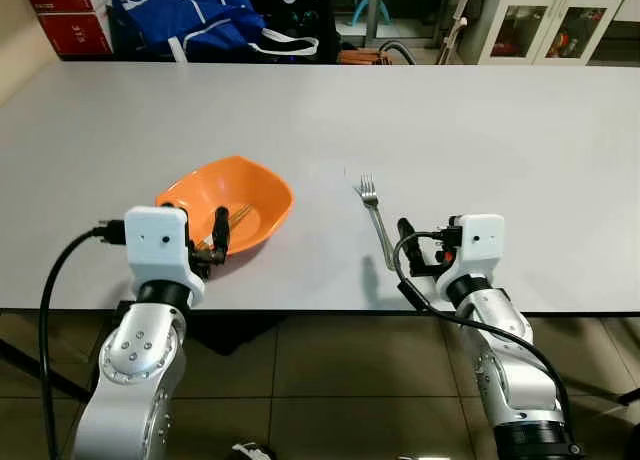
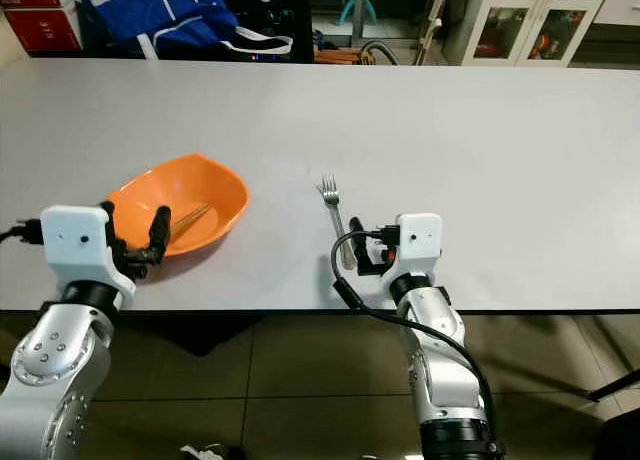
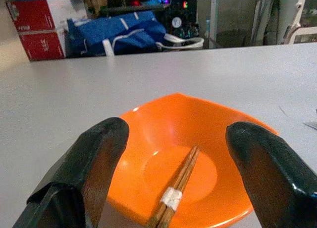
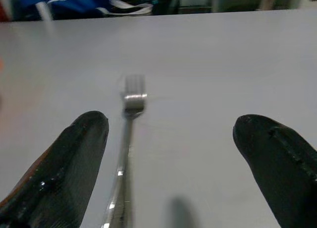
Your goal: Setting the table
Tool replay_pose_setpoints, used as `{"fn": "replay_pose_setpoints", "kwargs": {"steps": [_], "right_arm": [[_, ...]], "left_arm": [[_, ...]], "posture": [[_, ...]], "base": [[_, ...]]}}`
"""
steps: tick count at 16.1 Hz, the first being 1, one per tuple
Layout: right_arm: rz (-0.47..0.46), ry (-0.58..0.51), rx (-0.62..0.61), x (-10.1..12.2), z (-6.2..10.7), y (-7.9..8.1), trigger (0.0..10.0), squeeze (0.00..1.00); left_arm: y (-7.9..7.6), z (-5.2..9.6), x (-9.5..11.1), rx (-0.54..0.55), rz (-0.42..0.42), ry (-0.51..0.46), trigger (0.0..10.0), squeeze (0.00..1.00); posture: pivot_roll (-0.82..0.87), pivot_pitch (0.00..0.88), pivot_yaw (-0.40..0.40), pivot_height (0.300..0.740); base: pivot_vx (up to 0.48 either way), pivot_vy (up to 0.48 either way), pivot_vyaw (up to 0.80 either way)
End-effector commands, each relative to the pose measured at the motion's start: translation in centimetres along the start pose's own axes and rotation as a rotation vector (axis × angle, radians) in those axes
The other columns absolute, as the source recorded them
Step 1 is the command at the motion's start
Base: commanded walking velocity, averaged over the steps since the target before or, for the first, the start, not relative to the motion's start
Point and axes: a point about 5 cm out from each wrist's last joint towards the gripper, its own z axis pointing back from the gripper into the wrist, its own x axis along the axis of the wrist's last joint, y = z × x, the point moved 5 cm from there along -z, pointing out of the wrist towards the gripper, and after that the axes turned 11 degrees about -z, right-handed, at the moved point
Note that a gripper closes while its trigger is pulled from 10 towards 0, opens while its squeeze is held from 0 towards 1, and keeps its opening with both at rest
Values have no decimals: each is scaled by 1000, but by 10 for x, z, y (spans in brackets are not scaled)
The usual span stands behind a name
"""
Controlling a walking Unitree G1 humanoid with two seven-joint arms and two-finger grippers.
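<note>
1. An orange bowl (image 1: pixel 228 211) is seen on the white bench (image 1: pixel 450 130), near its front edge on the robot's left. A pair of wooden chopsticks (image 3: pixel 177 190), bound with a pale band, lies inside it.
2. A metal fork (image 1: pixel 375 220) lies flat on the bench to the right of the bowl and well apart from it. Its tines point away from the robot and its handle runs back toward the front edge, angled slightly to the right.
3. The left gripper (image 3: pixel 173 188) is held at the bowl's near rim with its fingers (image 3: pixel 94 168) spread wide and nothing between them. In the left wrist view the bowl sits straight ahead between the two fingers, and the chopsticks run roughly along the line of approach.
4. The right gripper (image 4: pixel 173 163) is placed just to the right of the fork's handle, its fingers (image 4: pixel 74 158) likewise released and empty. In the right wrist view the fork lies nearer to one finger than to the other, not centred in the gap.
5. The fork's long axis is judged to run along the right gripper's reach instead of across it, so a sideways shift to centre the handle would probably be called for before closing.
6. Each arm is the nearer one to its own thing: left to the bowl, right to the fork.
</note>
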Motion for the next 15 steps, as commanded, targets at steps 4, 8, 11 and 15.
{"fn": "replay_pose_setpoints", "kwargs": {"steps": [4, 8, 11, 15], "right_arm": [[12, 10, 62, 3, -8, 14, 10000, 0], [22, 51, 59, -6, -8, 11, 10000, 0], [26, 68, 60, -11, -10, 11, 10000, 0], [35, 81, 56, -16, -9, 9, 10000, 0]], "left_arm": [[-8, 1, 2, -6, 7, 2, 10000, 0], [-13, -2, 5, -20, 26, 2, 10000, 0], [-16, -2, 5, -32, 35, 5, 10000, 0], [-16, -3, 5, -39, 38, 6, 10000, 0]], "posture": [[-51, 95, 12, 740], [-58, 98, 10, 740], [-58, 96, 11, 740], [-53, 91, 12, 740]], "base": [[0, 0, 0], [0, 393, 0], [0, 449, 0], [0, 468, 0]]}}
